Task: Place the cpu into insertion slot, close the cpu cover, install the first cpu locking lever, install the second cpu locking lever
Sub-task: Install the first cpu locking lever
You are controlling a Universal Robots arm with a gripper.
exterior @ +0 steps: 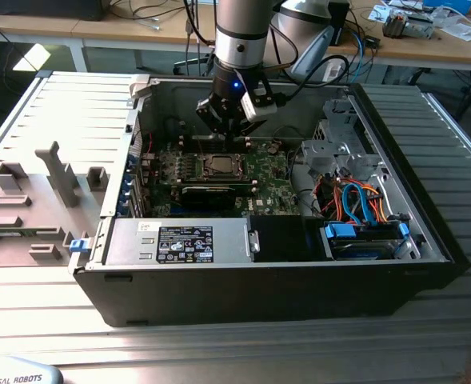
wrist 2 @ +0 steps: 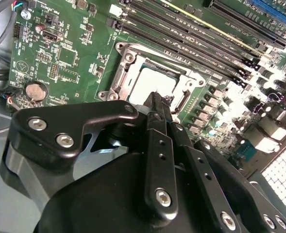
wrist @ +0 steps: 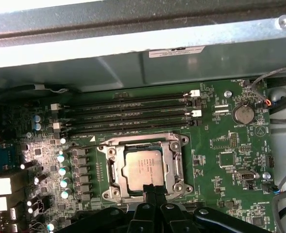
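Gripper (exterior: 229, 128) is hovering over the motherboard (exterior: 263, 172) in the open PC case (exterior: 411, 208), upper centre of the exterior view, fingers pressed together, pinching nothing. The cpu (wrist: 143, 167) is sitting in the insertion slot (wrist: 109, 170), cpu cover (wrist: 174, 162) lying closed around it, centre of the first wrist view.

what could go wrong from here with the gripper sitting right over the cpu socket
1. The black gripper, fingers together, hangs at the edge of the small square silvery-grey cpu lying in the silver-rimmed square insertion slot; a slightly off descent could scrape the chip or shift it.
2. The thin silvery metal cpu cover lies closed around the cpu, but pushing it unevenly might jam it.
3. The long black memory slots run close by, leaving little room to sidestep.
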